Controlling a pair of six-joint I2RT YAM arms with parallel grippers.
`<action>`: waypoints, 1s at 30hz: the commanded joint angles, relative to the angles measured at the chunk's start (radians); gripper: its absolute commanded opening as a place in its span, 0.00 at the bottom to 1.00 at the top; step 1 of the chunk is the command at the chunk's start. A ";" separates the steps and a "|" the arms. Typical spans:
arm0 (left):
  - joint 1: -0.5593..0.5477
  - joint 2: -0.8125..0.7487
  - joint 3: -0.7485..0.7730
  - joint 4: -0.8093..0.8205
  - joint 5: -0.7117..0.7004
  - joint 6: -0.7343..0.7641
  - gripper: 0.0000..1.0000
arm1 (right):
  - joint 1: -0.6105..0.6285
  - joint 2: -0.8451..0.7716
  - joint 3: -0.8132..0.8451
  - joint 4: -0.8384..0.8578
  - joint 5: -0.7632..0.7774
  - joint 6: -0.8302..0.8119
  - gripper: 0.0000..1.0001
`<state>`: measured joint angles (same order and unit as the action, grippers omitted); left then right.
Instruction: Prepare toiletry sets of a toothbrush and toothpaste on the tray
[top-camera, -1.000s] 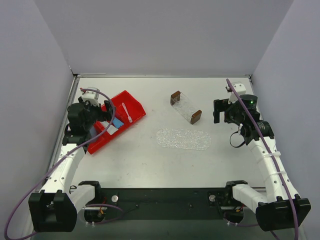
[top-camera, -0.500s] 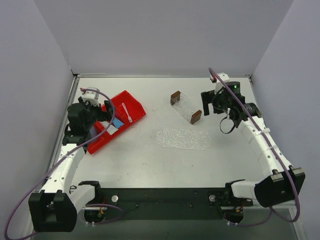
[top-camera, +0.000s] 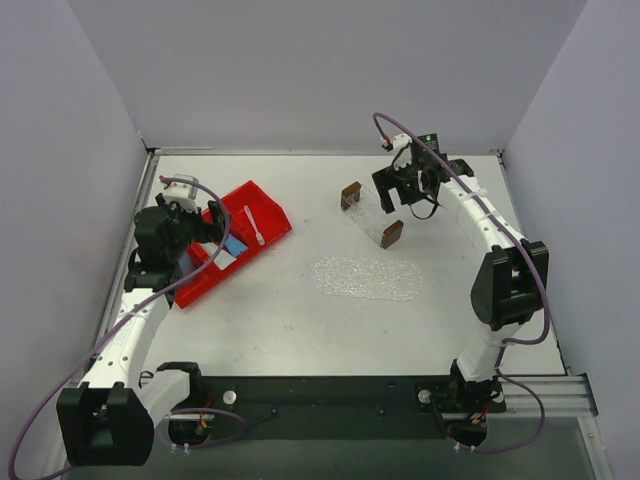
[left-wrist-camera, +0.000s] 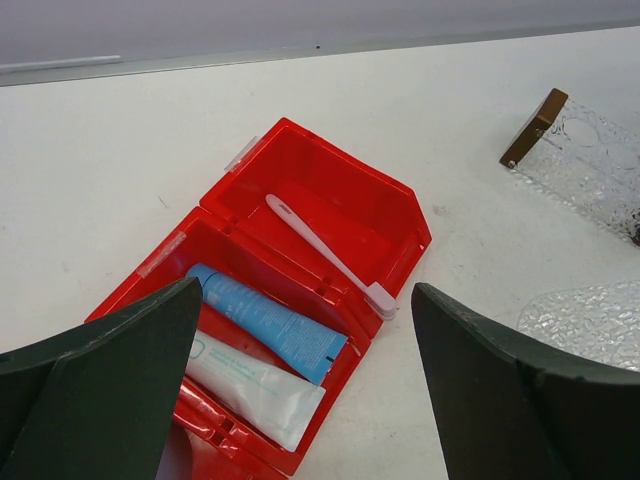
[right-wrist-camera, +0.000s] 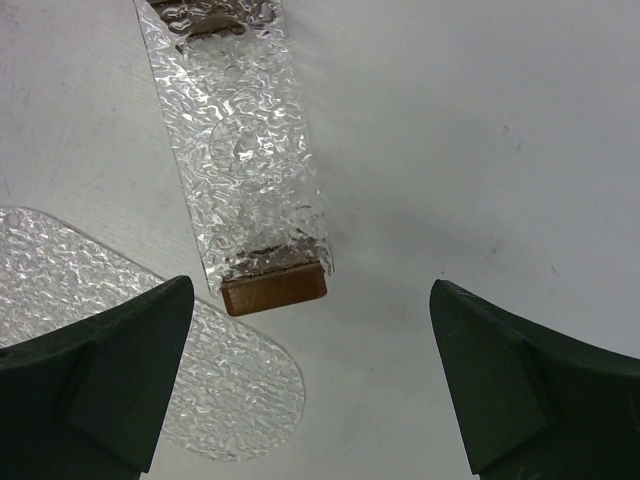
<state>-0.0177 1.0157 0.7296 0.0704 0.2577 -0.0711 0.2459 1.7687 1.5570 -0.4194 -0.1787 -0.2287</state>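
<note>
Lying diagonally in the far compartment of the red bin (left-wrist-camera: 340, 205), the toothbrush (left-wrist-camera: 325, 248) is seen as a thin white stick, its pinkish head at the near end. The blue toothpaste (left-wrist-camera: 265, 322) and the whitish toothpaste (left-wrist-camera: 250, 385) are laid side by side in the next compartment. The clear dimpled tray (top-camera: 371, 213), brown-capped, is set slantwise on the table (top-camera: 300, 320) near the mat (top-camera: 366, 278). The left gripper (left-wrist-camera: 308, 290) is held over the bin, the right gripper (right-wrist-camera: 310, 288) over the tray. Both sets of jaws are spread wide, and nothing is held.
</note>
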 joint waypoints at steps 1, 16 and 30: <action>0.004 -0.011 0.010 0.034 0.003 -0.003 0.97 | 0.015 0.079 0.100 -0.074 -0.083 -0.066 0.99; 0.004 0.017 0.008 0.043 0.009 -0.001 0.97 | 0.053 0.251 0.166 -0.131 -0.097 -0.207 1.00; 0.004 0.020 0.002 0.049 0.011 0.002 0.97 | 0.069 0.412 0.314 -0.180 -0.071 -0.255 1.00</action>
<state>-0.0177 1.0336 0.7296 0.0711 0.2584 -0.0708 0.3038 2.1544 1.8072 -0.5541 -0.2600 -0.4564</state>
